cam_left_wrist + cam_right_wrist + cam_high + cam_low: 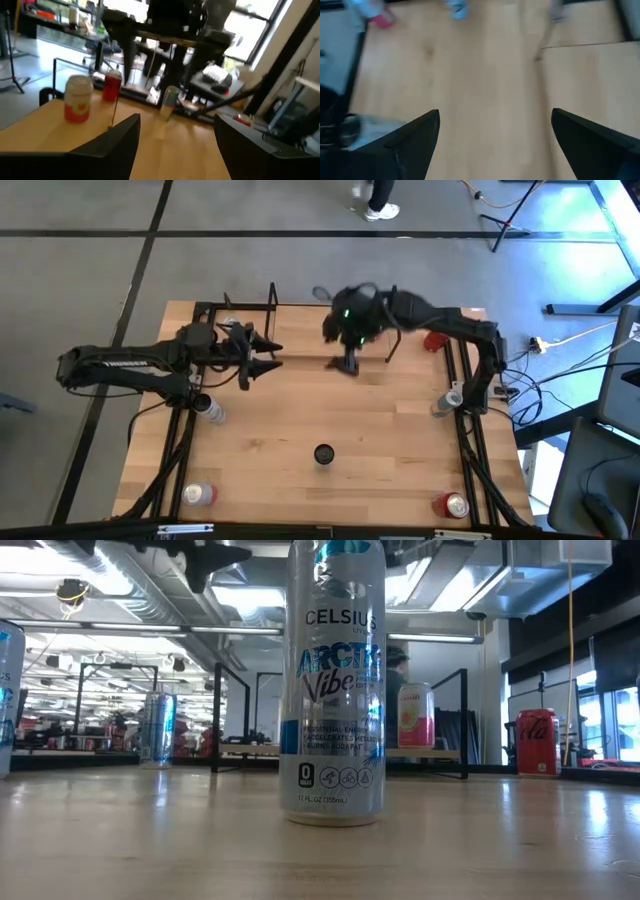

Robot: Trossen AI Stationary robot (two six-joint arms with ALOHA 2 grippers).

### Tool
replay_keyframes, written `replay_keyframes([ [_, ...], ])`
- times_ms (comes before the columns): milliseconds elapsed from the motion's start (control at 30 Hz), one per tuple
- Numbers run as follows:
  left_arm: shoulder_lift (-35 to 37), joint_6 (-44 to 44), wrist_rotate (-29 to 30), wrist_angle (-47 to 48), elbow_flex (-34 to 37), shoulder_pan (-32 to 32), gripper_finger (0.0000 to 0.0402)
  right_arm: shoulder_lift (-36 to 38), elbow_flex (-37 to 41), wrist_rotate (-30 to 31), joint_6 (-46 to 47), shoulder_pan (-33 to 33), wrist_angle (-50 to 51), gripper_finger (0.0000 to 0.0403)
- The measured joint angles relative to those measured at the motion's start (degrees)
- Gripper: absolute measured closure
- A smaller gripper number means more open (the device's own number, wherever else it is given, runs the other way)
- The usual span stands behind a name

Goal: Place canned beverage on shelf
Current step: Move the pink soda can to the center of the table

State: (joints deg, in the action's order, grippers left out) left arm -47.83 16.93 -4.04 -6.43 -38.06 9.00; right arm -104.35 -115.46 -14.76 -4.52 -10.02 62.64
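A pink can [415, 715] stands upright on the shelf [245, 750], toward its right end, with nothing gripping it. The left end effector [276, 356] hangs by the shelf's left part, its fingers spread with only air between them, pointing along the shelf toward that can but well apart from it. The right end effector [495, 140] hovers near the shelf's right part, facing down at bare wood, spread wide and holding nothing.

In front of the shelf, out in the middle of the worktop [150, 840], stands a tall silver can [335, 690]; a red can [535, 740] sits past the shelf's right end; a few more stand farther from the shelf toward the worktop's edges.

To my eye the placing of the pink can is done and so is the let-go. The next move, I'd judge, calls for the left arm to draw straight back from the shelf without catching its wire frame; then one arm can go for another can, the silver one being easiest to reach.
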Motion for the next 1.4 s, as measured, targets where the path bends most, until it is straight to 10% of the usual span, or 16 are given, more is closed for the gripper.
replay_keyframes([
  [467, -10.9, -4.6, 6.4, 28.6, -20.4, -15.0, 0.0169, 0.6, 3.8, 6.7, 7.9, 15.9, 1.8, 0.0034],
  [800, -16.0, 19.4, 10.2, 53.4, -34.2, -25.1, 0.0170, 16.4, 21.9, 15.3, 14.2, 24.7, -6.0, 0.0034],
  [1133, -17.1, 47.7, 2.0, 61.7, -34.7, -37.9, 0.0170, 27.3, 43.7, 15.5, 25.5, 27.8, -19.6, 0.0034],
  [1400, -20.1, 56.2, 12.2, 64.3, -34.7, -48.3, 0.0170, 27.2, 48.1, 16.7, 26.8, 27.7, -21.6, 0.0034],
])
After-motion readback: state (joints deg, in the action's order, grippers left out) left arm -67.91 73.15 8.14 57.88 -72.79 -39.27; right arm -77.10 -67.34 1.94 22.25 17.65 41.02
